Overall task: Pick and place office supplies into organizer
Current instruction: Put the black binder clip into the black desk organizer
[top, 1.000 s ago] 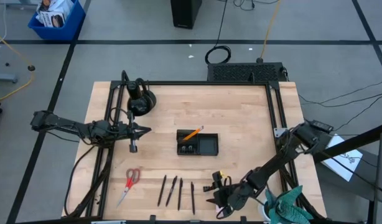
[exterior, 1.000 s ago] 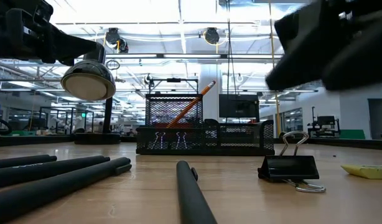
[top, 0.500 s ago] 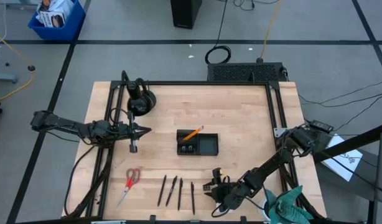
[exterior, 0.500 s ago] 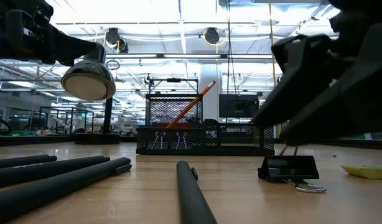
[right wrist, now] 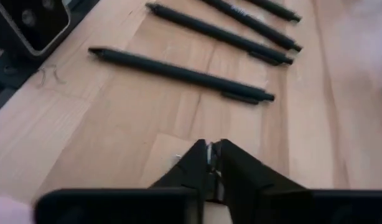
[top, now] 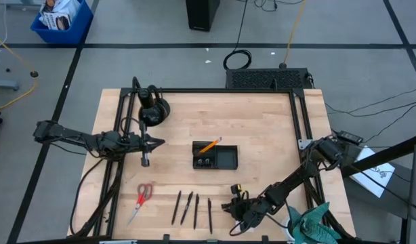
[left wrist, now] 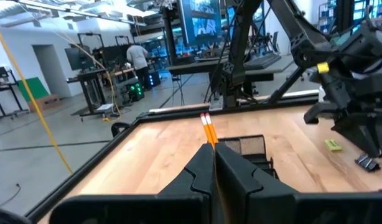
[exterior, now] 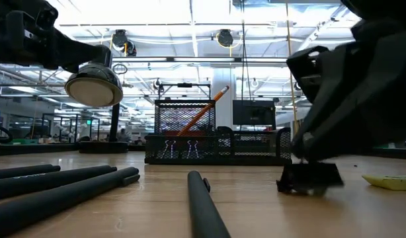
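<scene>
low view: right gripper (exterior: 309, 173) jaws pinched nearly shut on the small black binder clip (exterior: 309, 178) at the counter's front | left gripper (top: 157, 141) shut, holding nothing | lift straight up, then over to the black mesh organizer tray (top: 215, 156)

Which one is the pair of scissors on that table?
Start at the black organizer in the middle of the wooden table. Look toward the near left corner, past the four black pens. The scissors lie there alone, the only thing with red handles.
</scene>
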Tool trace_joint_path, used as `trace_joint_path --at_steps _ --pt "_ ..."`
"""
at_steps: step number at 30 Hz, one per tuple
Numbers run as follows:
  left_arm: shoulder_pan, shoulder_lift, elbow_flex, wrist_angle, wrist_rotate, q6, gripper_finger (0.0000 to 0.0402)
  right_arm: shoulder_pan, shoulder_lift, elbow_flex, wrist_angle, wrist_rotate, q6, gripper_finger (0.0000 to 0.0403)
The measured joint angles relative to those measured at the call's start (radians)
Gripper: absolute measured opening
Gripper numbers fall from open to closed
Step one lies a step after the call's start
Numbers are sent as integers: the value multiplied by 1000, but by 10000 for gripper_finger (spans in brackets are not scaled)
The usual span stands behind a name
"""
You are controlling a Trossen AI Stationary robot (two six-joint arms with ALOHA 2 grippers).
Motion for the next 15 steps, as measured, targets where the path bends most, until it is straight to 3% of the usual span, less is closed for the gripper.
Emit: trace_joint_path --at_steps 8,15 --pt "0 0 0 -16 3 -21 21 -31 -18 0 -2 -13 -63 3" --pt "0 0 0 -16 3 -35 21 -135 -90 62 33 109 -288 2"
